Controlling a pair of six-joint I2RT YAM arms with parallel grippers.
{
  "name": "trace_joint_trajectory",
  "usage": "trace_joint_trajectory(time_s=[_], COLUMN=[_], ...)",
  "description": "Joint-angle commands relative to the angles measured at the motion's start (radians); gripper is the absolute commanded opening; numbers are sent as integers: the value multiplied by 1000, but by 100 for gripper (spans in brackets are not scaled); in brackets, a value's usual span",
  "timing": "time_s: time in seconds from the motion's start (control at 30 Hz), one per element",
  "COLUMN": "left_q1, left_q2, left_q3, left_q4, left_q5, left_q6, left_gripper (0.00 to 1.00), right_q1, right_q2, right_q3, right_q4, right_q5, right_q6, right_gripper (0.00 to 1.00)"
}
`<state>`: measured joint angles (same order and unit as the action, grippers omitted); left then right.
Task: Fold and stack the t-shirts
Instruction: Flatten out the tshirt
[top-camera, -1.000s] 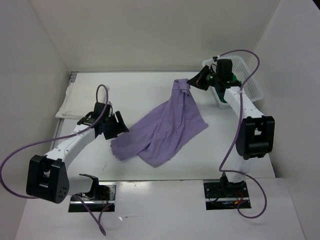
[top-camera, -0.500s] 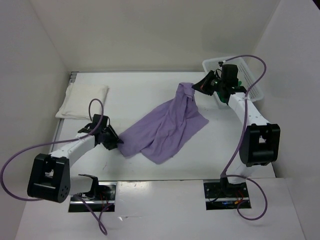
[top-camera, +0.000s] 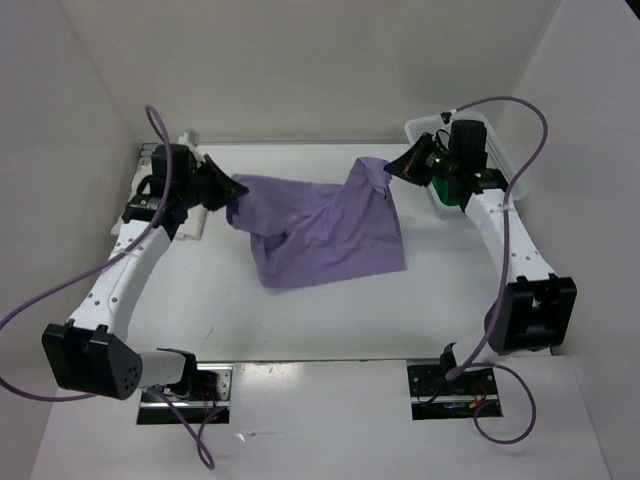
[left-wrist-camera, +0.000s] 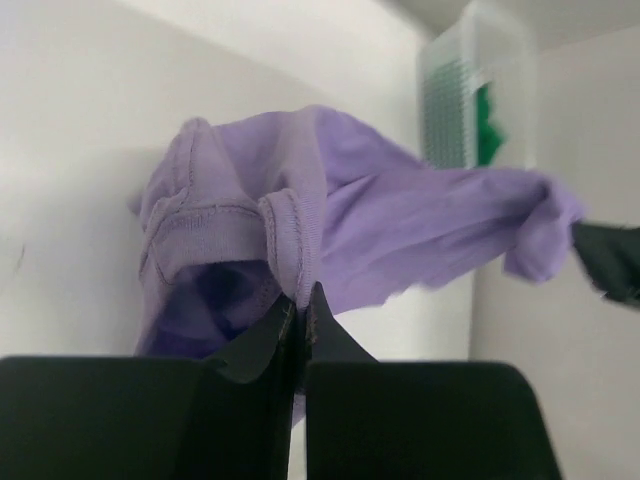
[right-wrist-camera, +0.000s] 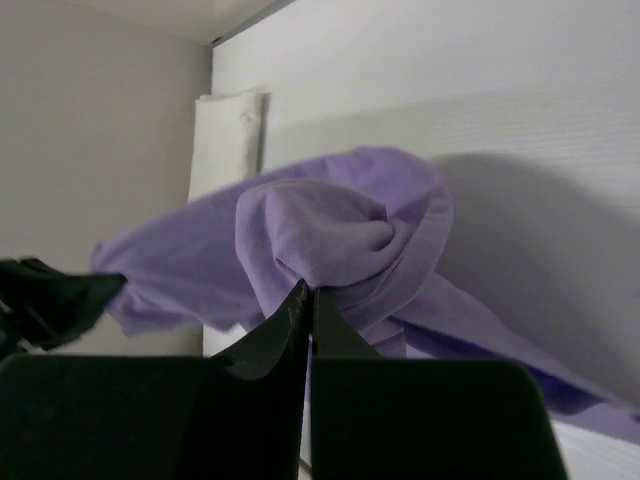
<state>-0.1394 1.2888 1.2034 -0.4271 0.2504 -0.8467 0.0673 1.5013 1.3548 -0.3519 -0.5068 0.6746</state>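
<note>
Left tool (top-camera: 222, 190) clamped shut on one end of the purple shirt (top-camera: 320, 235), right tool (top-camera: 393, 168) pinched on the other. The cloth was stretched between them over the worktop (top-camera: 330, 315), its lower part draping down. Spreading step, I judged; next it needed laying flat. White shirt (right-wrist-camera: 232, 130) far left, green shirt (top-camera: 447, 190) in the basket (top-camera: 428, 127), white walls around.
</note>
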Motion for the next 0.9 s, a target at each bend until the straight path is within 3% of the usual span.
trace_joint_trajectory(time_s=[0.0, 0.27, 0.37, 0.5, 0.6, 0.7, 0.77, 0.87], left_q1=[32, 32, 32, 32, 32, 32, 32, 41], left_q2=[-40, -51, -72, -72, -60, -34, 29, 199], left_q3=[163, 673, 766, 757, 719, 537, 352, 250], left_q4=[-65, -243, -294, -305, -305, -251, -175, -61], left_q5=[32, -144, -271, -295, -306, -185, -133, -120], left_q6=[66, 169, 208, 218, 238, 210, 201, 201], left_gripper=[0, 0, 0, 0, 4, 11, 19, 20], right_q1=[63, 129, 129, 117, 63, 29, 17, 17], right_q2=[-140, -349, -372, -328, -259, -101, 28, 198], right_q3=[131, 283, 323, 299, 155, 38, 38, 122], right_q4=[-71, -197, -223, -223, -136, -27, 20, 7], right_q5=[-12, -78, -50, 20, -13, -35, -21, 31], right_q6=[-61, -86, -86, -105, -73, -55, -55, -82], right_gripper=[0, 0, 0, 0, 0, 0, 0, 0])
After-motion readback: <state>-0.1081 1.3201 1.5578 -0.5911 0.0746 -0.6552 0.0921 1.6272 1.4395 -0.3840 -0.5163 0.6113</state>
